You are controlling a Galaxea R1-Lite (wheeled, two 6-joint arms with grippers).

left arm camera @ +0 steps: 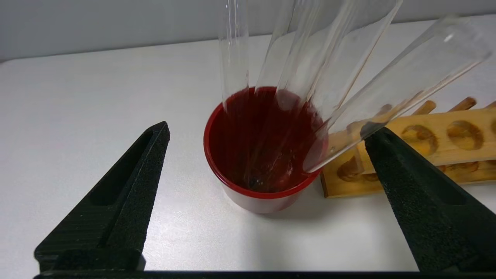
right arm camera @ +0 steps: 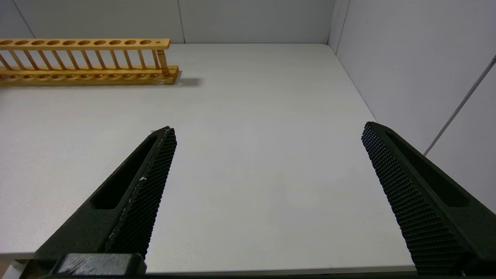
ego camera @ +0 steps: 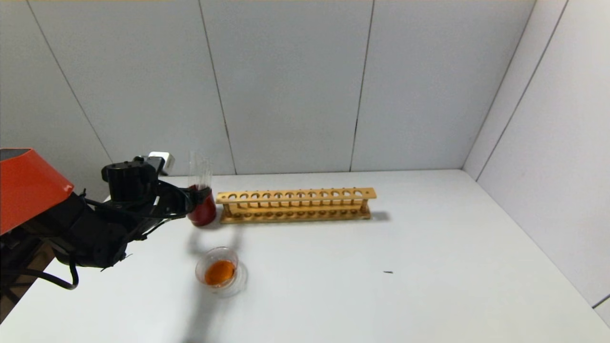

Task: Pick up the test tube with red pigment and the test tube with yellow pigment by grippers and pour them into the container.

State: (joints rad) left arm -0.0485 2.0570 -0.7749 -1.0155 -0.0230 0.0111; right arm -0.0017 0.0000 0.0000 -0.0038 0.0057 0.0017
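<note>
Left claw gapes, empty, at the red cup of clear tubes — their bases hidden. Right claw gapes over bare worktop. Container holds orange liquid; pigment tubes indistinguishable.

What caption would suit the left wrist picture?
Open left pincer facing a dark red cup of clear tubes, wooden rack beside it.

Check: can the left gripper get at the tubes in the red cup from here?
Probably yes. The left gripper is open right at the red cup, the tubes leaning between its fingers, nothing between.
</note>
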